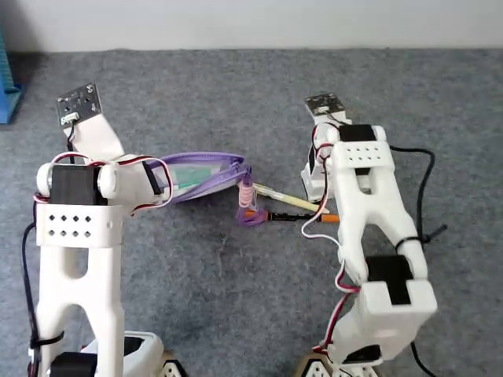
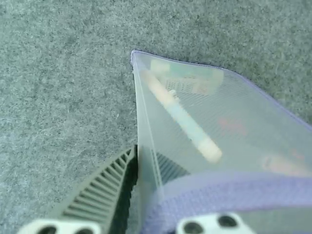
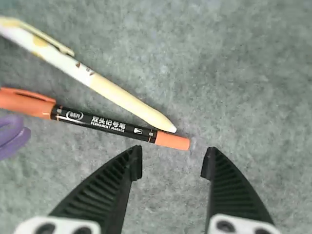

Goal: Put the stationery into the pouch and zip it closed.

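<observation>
Just ahead of the right pincer (image 3: pixel 170 156), whose jaws are apart and hold nothing, a black-and-orange permanent marker (image 3: pixel 105 124) lies on grey carpet (image 3: pixel 253 73), its orange end nearest the jaws. A cream pen (image 3: pixel 97 85) lies just beyond, angled, its tip near the marker. The left pincer (image 2: pixel 146 161) is clamped on the edge of the clear purple-trimmed pouch (image 2: pixel 243 146). A pale pen (image 2: pixel 185 122) lies inside.

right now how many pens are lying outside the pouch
2. A cream pen and an orange-capped black marker lie side by side on the carpet by the right gripper. Others may hide in the pouch.
</observation>
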You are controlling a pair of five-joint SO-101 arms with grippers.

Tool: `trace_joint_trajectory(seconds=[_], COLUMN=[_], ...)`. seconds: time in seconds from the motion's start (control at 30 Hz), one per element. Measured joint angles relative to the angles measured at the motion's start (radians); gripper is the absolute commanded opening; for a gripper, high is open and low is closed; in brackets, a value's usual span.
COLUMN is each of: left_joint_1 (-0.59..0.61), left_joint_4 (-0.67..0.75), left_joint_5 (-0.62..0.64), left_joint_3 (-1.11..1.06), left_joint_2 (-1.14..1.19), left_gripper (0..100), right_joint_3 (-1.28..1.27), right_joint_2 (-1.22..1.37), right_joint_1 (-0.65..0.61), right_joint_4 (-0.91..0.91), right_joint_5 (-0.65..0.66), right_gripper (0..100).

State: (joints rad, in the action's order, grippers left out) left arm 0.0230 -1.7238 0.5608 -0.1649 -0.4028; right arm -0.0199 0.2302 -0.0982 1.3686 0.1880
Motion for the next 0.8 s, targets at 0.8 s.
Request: trace_joint_trajectory(seconds=[0.8], left_joint_1=[0.0], left_joint_4=[0.0], left_joint_5=[0.0], left_joint_3=[0.0], left_joint_2=[0.0], left_gripper=[1], right_joint_3=[0.129], right_joint_2=[0.296], right_joint_1=[-0.17], right_joint_4=[-0.129], right_joint_5=[0.103], right_gripper=[18.0])
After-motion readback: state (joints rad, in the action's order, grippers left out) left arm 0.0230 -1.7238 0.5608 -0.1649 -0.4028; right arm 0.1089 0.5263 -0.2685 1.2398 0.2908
